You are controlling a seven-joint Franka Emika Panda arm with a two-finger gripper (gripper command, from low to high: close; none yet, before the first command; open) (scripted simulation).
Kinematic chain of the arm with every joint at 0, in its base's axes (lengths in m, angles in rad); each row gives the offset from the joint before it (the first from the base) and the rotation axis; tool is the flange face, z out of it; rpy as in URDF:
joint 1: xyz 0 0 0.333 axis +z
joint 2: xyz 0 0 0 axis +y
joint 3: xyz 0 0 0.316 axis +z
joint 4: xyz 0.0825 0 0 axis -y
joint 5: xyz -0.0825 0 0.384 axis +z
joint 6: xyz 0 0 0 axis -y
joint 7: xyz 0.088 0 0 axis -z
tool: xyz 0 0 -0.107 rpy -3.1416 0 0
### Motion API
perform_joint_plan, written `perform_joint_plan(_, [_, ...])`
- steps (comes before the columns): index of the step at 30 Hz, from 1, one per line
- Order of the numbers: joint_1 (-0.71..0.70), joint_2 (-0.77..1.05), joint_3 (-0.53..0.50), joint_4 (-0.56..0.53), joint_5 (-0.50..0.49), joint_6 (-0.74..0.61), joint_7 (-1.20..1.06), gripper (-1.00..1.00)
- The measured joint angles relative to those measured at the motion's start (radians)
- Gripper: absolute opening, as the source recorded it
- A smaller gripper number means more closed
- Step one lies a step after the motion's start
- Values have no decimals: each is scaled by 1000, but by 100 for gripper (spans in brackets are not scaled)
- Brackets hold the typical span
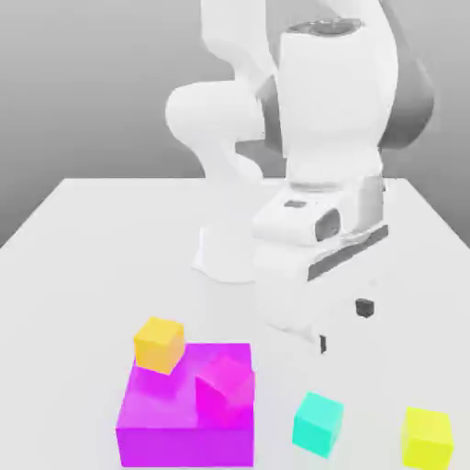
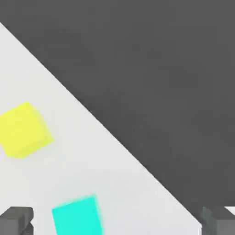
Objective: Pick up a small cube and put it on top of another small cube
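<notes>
While the hand point(image 1: 343, 326) hangs above the bench point(image 1: 83, 266) with fingers spread wide and holding nothing, an orange cube point(image 1: 159, 344) and magenta cube point(image 1: 225, 386) sit on a large magenta block point(image 1: 174, 431). Right of the block lies the small teal cube point(image 1: 318, 423), near the bench's front edge. Farther right lies a yellow cube point(image 1: 428, 436).

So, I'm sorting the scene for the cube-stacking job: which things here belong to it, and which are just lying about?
Belong to the job:
- teal cube, to be picked up
- gripper, open above the table

Lying about, or possibly the base cube, which I cannot tell:
- yellow cube
- orange cube and pink cube, both on the big magenta block
</notes>
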Motion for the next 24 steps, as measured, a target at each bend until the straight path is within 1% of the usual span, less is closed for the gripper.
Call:
perform_joint_plan(4, [10,136,3,-31,-61,71,-66,0])
perform_joint_plan(9, [-12,317,36,-7,-43,210,-100,0])
perform_joint_plan(10, [-18,338,42,-3,-38,227,-104,-100])
perform_joint_plan(17, [-18,336,42,-3,-41,223,-102,-100])
perform_joint_plan(22, [1,177,16,-34,-77,95,-75,-100])
perform_joint_plan(24, [-4,138,35,-42,-46,61,-107,-100])
